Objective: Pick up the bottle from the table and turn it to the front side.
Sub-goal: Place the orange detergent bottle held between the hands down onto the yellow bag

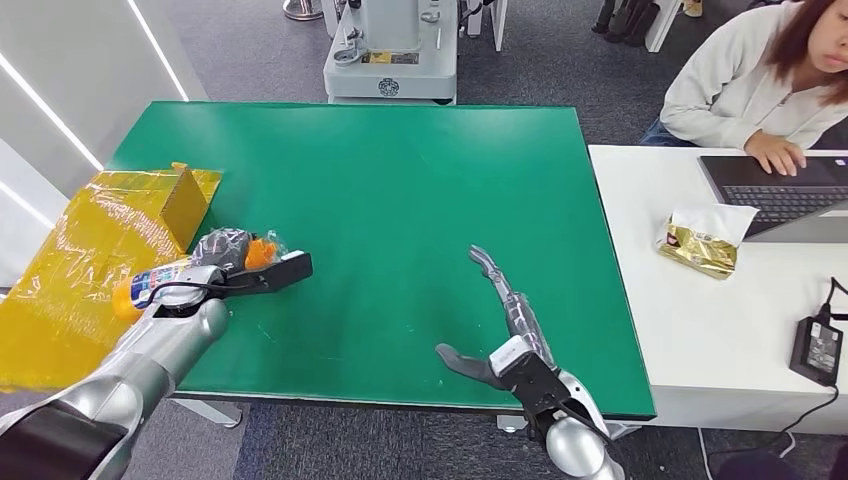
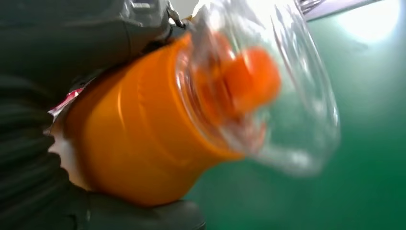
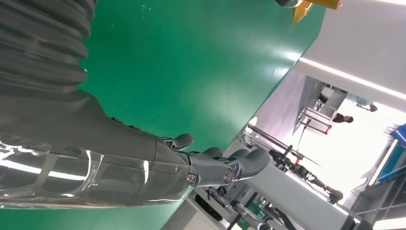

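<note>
Left hand holds the bottle at the table's left edge; right hand is held open above the table and holds nothing.

At the left, beside the yellow sheet (image 1: 95, 240), the left hand (image 1: 225, 252) grips the orange bottle (image 2: 143, 139) lying sideways over the green table (image 1: 400, 180), cap under clear wrap. At the near right, the right hand (image 1: 505, 310) stretches its fingers out, apart.

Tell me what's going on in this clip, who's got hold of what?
The robot's left hand grips an orange bottle with a clear plastic cap cover at the left side of the green table, beside a yellow plastic-wrapped sheet. The bottle lies roughly sideways in the hand; whether its front faces forward cannot be told. The right hand is open, fingers stretched out over the table, holding nothing. A person in a light sweater works at a laptop on the white desk nearby.
</note>
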{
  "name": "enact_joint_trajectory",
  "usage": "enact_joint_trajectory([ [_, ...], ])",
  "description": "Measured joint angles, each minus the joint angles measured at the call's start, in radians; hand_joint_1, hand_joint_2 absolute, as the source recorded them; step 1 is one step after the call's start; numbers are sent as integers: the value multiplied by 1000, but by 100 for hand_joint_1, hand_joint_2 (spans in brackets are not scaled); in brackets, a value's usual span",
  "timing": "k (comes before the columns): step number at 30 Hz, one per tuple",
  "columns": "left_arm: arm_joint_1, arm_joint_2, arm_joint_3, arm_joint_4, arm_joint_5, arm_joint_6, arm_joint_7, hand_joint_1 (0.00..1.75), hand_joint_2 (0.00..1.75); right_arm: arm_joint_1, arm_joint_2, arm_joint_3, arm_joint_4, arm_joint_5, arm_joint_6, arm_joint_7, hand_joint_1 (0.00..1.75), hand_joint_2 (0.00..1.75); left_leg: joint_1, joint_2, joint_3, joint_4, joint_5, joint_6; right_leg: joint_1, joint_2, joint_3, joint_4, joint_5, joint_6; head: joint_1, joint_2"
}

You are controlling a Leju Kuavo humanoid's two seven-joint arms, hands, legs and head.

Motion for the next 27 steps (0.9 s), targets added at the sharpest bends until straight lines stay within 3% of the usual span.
enact_joint_trajectory([
  [6,12,7,105,0,-41,-2,14,175,175,0,-2,0,-5,-2,13,-3,0,175,0,0,0,0,0,0,0,0,0,0,0,0,0,0],
  [15,73,54,75,4,-287,5,64,171,175,-16,-5,10,11,-2,36,-10,0,175,0,-1,0,-1,0,0,0,-1,1,1,0,0,0,0],
  [16,74,57,65,4,-305,6,64,163,175,-20,-5,12,13,-1,37,-10,0,175,0,-1,0,-1,0,0,0,-1,1,1,0,0,0,0],
  [20,75,67,27,4,-372,1,62,0,175,-30,-5,16,17,8,49,-9,0,175,0,0,1,-1,0,-1,0,-1,1,1,0,0,0,0],
  [27,76,74,-28,4,-434,27,64,0,175,-41,-4,16,25,18,59,-9,0,175,0,-1,3,-1,1,-1,0,-1,3,1,0,-1,0,0],
])
